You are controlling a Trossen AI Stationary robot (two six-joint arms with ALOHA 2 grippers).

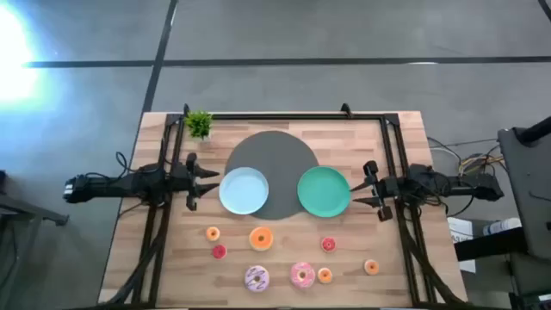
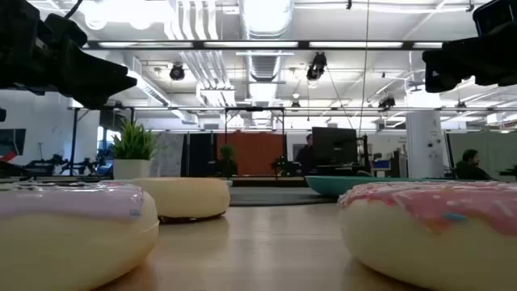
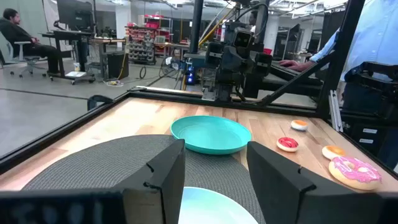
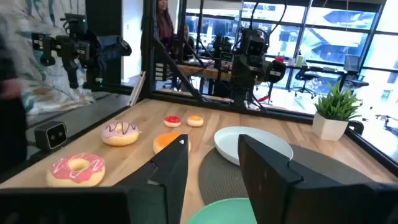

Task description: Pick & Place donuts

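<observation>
8 donuts [image 1: 261, 238] near front edge, well apart from both open hands [image 1: 191, 181]

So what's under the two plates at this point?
The grey disc lies under the inner edges of the light blue plate and the green plate. Whatever sits beneath the plates' centres is covered.

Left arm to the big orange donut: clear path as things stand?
Probably yes. The left gripper hangs open beside the light blue plate; bare table lies between it and the large orange donut, save a tiny donut.
</observation>
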